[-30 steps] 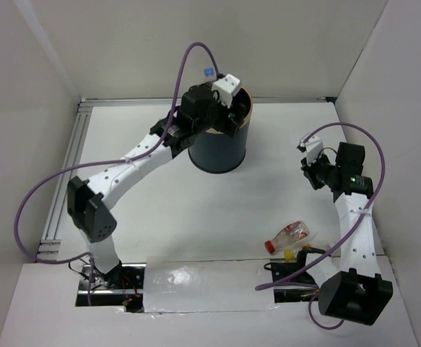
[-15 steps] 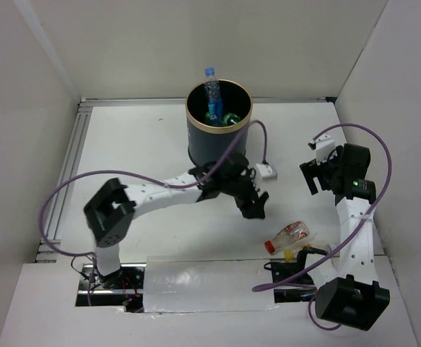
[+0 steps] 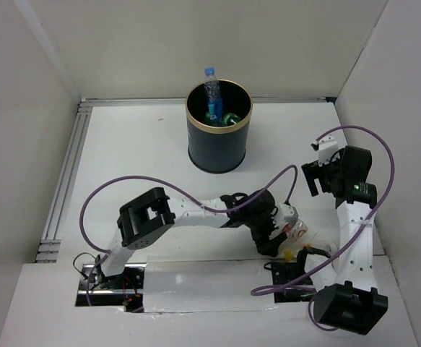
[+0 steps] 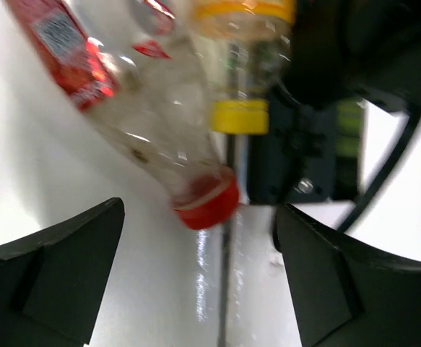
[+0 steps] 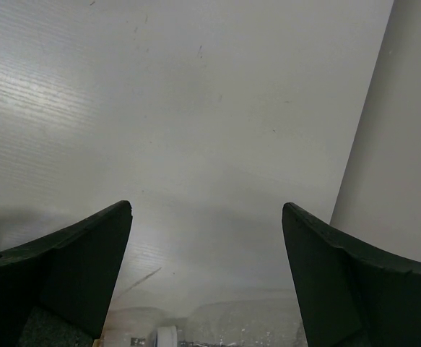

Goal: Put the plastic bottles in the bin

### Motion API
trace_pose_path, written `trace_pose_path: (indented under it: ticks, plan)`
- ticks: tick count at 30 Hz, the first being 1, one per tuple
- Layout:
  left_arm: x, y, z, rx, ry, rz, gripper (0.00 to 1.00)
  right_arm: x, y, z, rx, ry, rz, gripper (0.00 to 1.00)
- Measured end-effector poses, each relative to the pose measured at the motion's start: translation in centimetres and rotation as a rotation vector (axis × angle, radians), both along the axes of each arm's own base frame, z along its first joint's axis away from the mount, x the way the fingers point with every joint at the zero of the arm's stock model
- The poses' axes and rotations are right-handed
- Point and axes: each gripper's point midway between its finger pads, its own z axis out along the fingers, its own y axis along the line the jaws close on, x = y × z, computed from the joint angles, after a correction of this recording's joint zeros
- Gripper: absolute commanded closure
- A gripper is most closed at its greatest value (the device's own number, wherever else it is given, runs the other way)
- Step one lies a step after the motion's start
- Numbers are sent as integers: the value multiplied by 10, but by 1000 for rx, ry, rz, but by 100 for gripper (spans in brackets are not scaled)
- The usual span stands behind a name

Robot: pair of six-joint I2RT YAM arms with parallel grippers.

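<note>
The bin, tall and dark with a thin gold rim, stands at the far side of the table and already holds part of the work. A clear bottle with a blue cap stands upright in it with its neck above the rim, and at least one green bottle lies lower inside. How many are in the bin altogether I cannot tell. So I judge the task as more than half done, with two bottles not yet in, both at the near right of the table, well apart from the bin. The red-capped bottle is clear, a little crumpled, with a red label, and it lies on its side with the cap toward the left. Just beside it lies the yellow-capped bottle, also clear, close to the dark base of the right arm. The left gripper hangs over the red cap with its fingers spread wide and holds nothing. The right gripper is apart at the right, its fingers also wide, with a clear bottle at the near edge of its view.
</note>
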Motion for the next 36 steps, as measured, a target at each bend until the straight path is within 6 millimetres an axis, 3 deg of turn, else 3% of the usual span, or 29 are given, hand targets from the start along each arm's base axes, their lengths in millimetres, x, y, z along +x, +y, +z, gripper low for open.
trace_pose_path:
  ticks: [4,9,14,15,18,19,22,23,26,29,30,31,32,34,36]
  plan:
    - [16,-6,-5,-3,-37,92,14,-2,1,3,2,-9,-3,9]
    - [24,-14,-22,20,-56,165,12,-2,1,3,5,-13,-6,9]
    - [20,-31,-21,13,-80,183,17,-2,1,3,5,-13,-6,9]
    - [18,-32,-22,19,-82,191,32,-2,1,3,5,-13,-7,9]
    - [16,-33,-27,38,-90,212,56,-2,1,3,5,-13,-7,12]
    - [16,-35,-26,36,-94,222,71,-2,1,3,5,-13,-6,18]
    - [18,-35,-28,44,-110,251,79,-2,2,4,8,-14,-4,40]
    - [21,-34,-28,45,-118,262,86,-2,2,4,9,-14,-2,59]
    - [29,-25,-29,50,-142,298,100,-2,5,3,26,-15,-3,74]
    - [44,11,-27,95,-151,354,100,-2,5,3,34,-15,-8,66]
    - [55,33,-25,122,-152,388,100,-2,6,3,37,-15,-10,59]
    - [66,50,-19,140,-156,422,100,-2,6,3,40,-16,-12,42]
    - [78,66,-11,151,-160,456,100,-2,6,3,43,-16,-15,35]
    - [105,88,21,123,-187,519,100,-2,6,4,37,-18,-6,22]
    - [134,100,74,32,-243,576,100,-1,8,3,34,-18,21,18]
